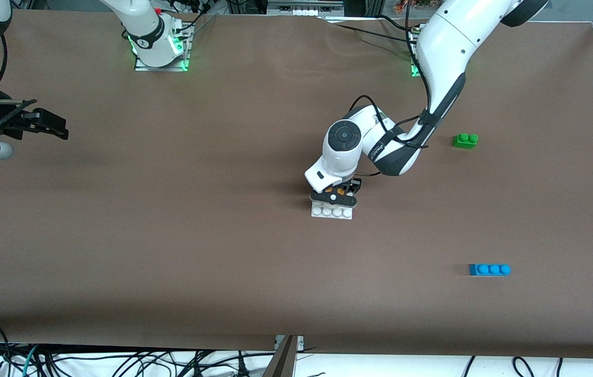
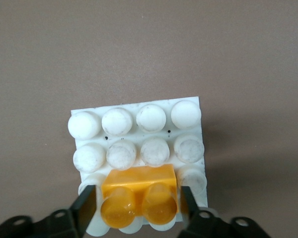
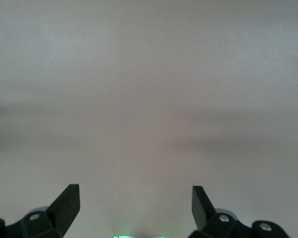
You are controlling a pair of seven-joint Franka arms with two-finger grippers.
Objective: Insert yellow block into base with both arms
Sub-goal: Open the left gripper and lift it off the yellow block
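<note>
The yellow block point(image 2: 139, 191) sits on the white studded base point(image 2: 151, 117), on the base's edge rows nearest the wrist camera. My left gripper point(image 2: 137, 198) straddles the block, its fingers point(image 2: 87, 206) a narrow gap clear of each end, so it is open. In the front view the left gripper point(image 1: 334, 196) is low over the base point(image 1: 332, 212) at mid-table, with slivers of the yellow block point(image 1: 330, 189) showing under it. My right gripper point(image 1: 58, 128) waits open and empty over bare table at the right arm's end; the right wrist view shows its spread fingers point(image 3: 69, 198) over brown table.
A green two-stud brick point(image 1: 465, 140) lies toward the left arm's end, farther from the front camera than the base. A blue three-stud brick point(image 1: 489, 269) lies nearer the front camera at that same end. The left arm's forearm point(image 1: 396, 146) hangs over the table beside the base.
</note>
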